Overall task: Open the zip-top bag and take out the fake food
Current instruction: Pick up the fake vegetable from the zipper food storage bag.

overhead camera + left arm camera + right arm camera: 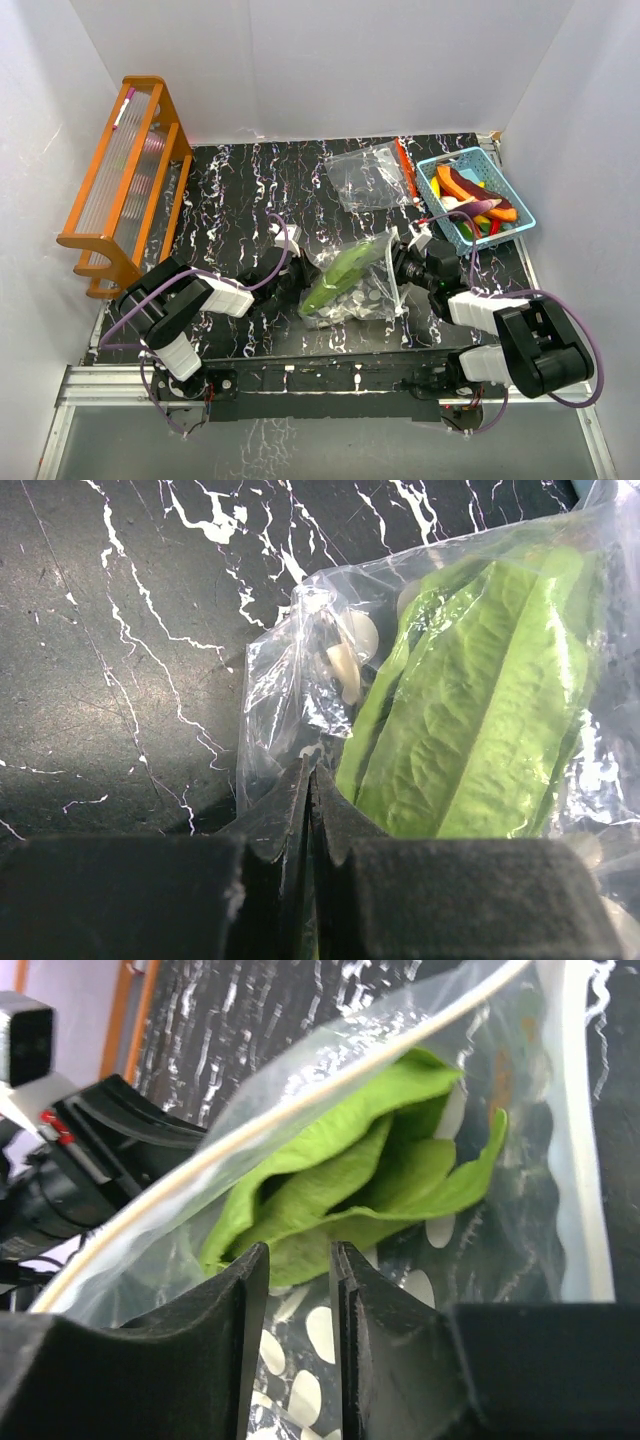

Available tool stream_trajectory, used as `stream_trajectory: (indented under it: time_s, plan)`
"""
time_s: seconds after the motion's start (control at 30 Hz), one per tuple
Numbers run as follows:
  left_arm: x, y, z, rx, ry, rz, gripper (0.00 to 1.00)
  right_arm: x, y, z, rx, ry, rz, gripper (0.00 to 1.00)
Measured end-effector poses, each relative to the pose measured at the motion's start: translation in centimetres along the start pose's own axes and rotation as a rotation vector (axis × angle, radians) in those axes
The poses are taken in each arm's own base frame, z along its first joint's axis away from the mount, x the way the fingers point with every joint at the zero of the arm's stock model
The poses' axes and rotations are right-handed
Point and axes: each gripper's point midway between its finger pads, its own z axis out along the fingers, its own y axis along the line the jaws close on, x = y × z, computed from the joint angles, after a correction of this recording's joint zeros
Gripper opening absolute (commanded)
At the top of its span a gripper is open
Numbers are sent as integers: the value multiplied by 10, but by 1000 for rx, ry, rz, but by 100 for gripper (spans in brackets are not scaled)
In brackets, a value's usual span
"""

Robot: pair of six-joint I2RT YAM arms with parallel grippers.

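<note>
- Left fingers [285,815] are shut tight, pinching a bit of clear plastic at the bag [352,290]'s left edge. They're basically acting as the anchor, keeping it put on the desk [230,190].
- Right fingers [240,1320] sit right at the mouth of the bag with only a narrow gap between them. The edge of the lettuce leaf [350,1175] lines up with that gap, but honestly I can't tell if they've got the leaf, the plastic, or nothing yet.
- The mouth looks open to me. From the right wrist view the zip strip [300,1095] arcs up over the leaf and you can see straight inside.
- Still inside: the big green lettuce leaf, plus a bunch of little white slices [345,665] lying loose around it.
- So my read is the opening part is done and this is the pulling-out step, with the lettuce as the target.
- Next move needs the right fingers to clamp on the leaf itself and not the film, then pull back out along the mouth while the left side holds.
- Further out: a blue basket [520,222] on the right with toy food [470,190] already in it, a second bag [368,178] lying flat near it, and an orange rack [130,180] far left.
</note>
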Motion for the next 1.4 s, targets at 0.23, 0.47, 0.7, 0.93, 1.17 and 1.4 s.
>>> stream_trajectory:
  time_s: [0.23,0.47,0.7,0.93,1.17,1.4]
  plan:
    - [-1,-1,0,3,-4,0,0,23,-30,1,98,79,0,15]
    - [-1,-1,0,3,-4,0,0,29,-34,3,96,100,10,39]
    - [0,-1,0,5,-2,0,0,21,-19,12,9,86,20,78]
    - [12,0,7,17,34,-12,0,14,-18,35,-47,116,24,89]
    - [17,-10,15,58,48,-31,0,16,-22,49,-108,123,67,35]
    - [14,-8,18,40,41,-50,0,-6,-8,42,-96,53,22,7]
